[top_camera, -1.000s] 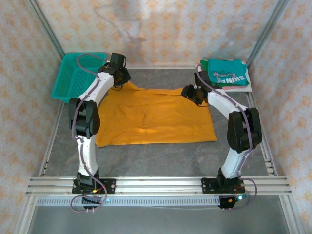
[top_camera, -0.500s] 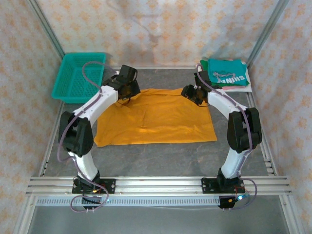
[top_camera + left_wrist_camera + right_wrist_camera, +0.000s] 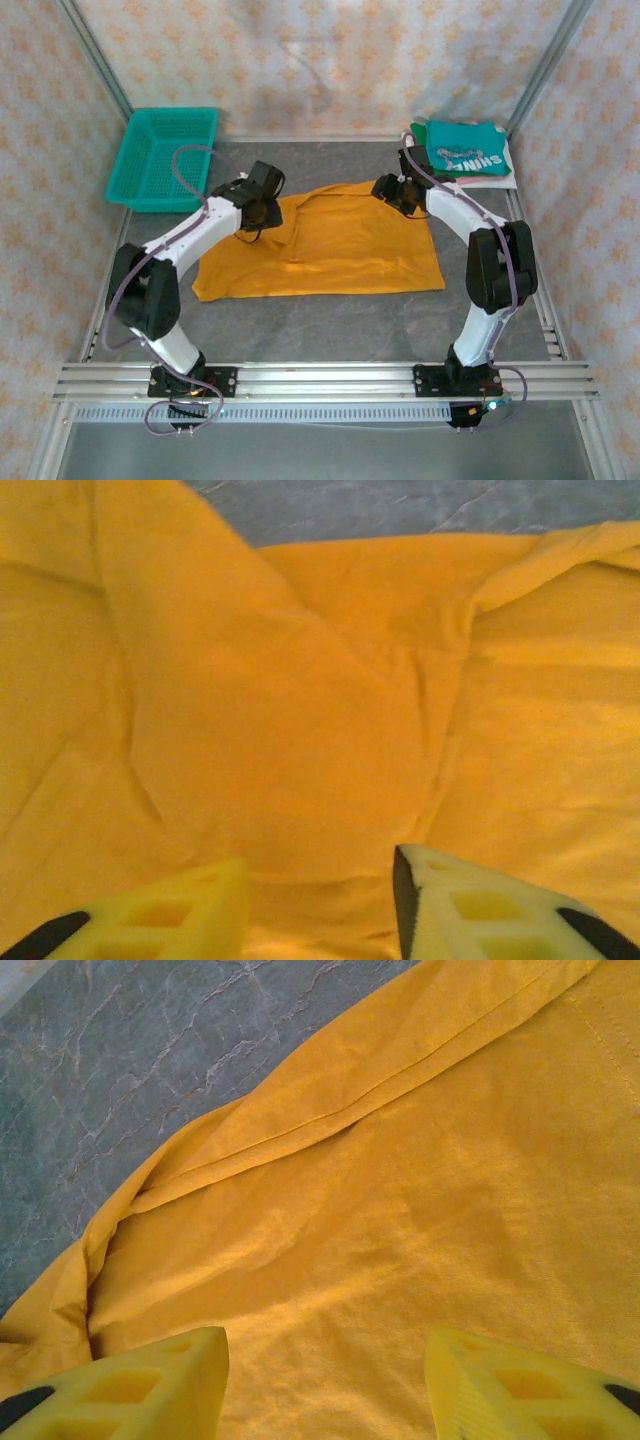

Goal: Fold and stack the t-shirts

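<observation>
One table [image 3: 330, 320] carries the mustard-orange t-shirt [image 3: 330, 245] spread centrally, far-left corner bunched inward, fold barely begun, unstacked; folded teal t-shirt [image 3: 462, 150] sits far right; left claw [image 3: 318, 880] and right claw [image 3: 325, 1350] hover released over orange cloth.

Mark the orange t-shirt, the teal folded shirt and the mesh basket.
orange t-shirt [image 3: 340, 250]: top external view, middle of the cloth.
teal folded shirt [image 3: 465, 152]: top external view, its top face.
mesh basket [image 3: 160, 150]: top external view, its bare floor.
</observation>
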